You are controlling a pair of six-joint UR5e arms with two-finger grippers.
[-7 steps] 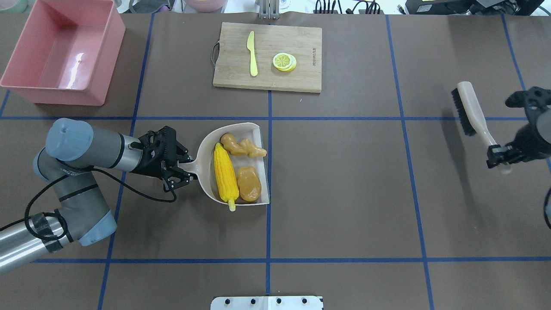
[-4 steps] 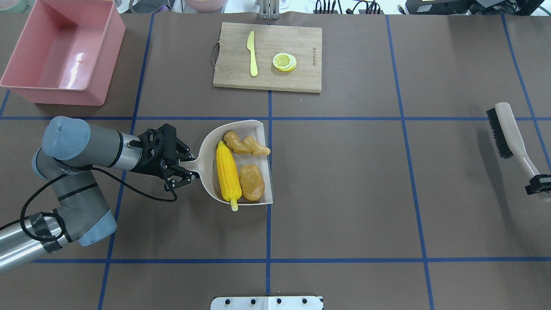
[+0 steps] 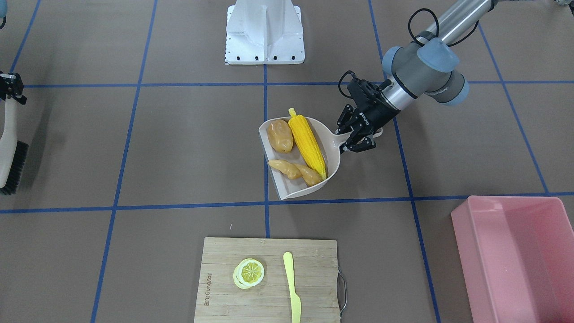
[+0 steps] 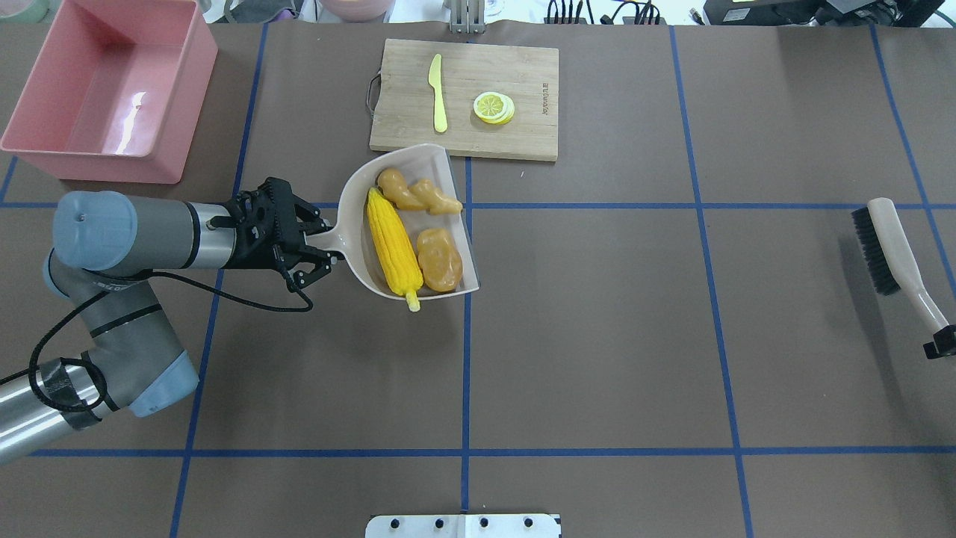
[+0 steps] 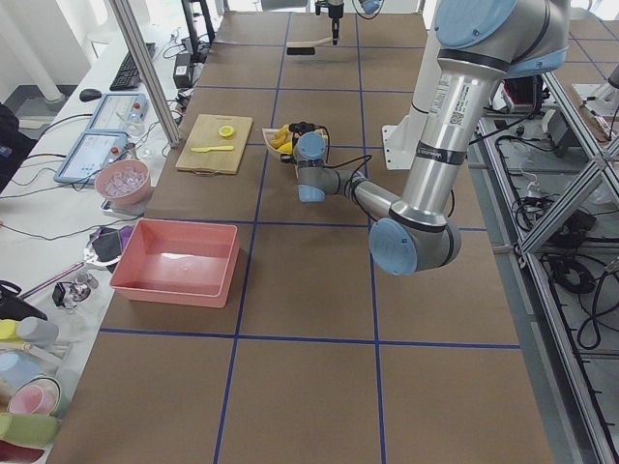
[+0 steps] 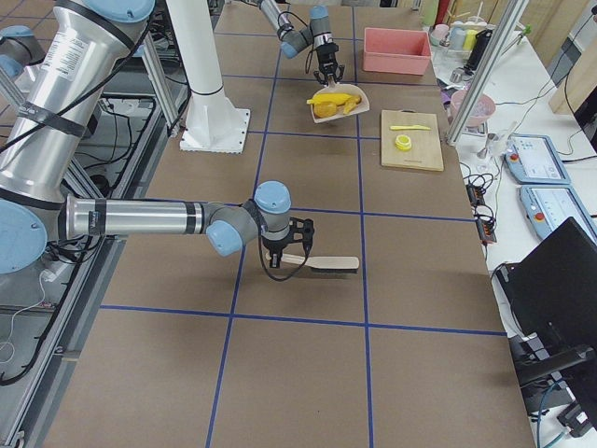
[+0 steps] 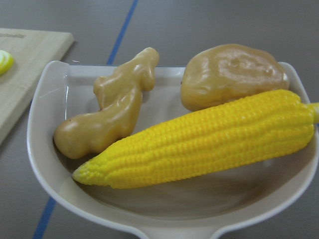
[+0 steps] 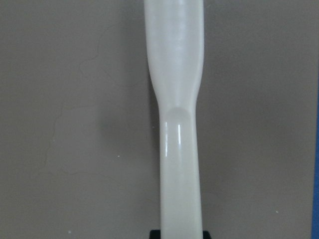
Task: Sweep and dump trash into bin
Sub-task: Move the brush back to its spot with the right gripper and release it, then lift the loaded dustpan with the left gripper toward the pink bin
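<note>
My left gripper (image 4: 317,254) is shut on the handle of the beige dustpan (image 4: 351,187) and holds it level above the table. In the pan lie the yellow corn cob (image 4: 393,246), the brown potato (image 4: 439,260) and the tan ginger root (image 4: 414,193). The left wrist view shows the corn (image 7: 199,149), ginger (image 7: 114,117) and potato (image 7: 232,74) close up. The pink bin (image 4: 97,168) stands at the far left and holds nothing. My right gripper (image 4: 942,344) is shut on the handle of a brush (image 4: 892,243) at the right edge; the handle also shows in the right wrist view (image 8: 177,149).
A wooden cutting board (image 4: 515,82) at the far middle carries a pale yellow knife (image 4: 437,93) and a lemon slice (image 4: 494,107); the pan's far rim overlaps the board's near edge in the overhead view. The robot base plate (image 4: 463,525) sits at the near edge.
My left gripper has lifted the dustpan with the three foods and carried it towards the cutting board. My right gripper has drawn the brush to the right table edge.
</note>
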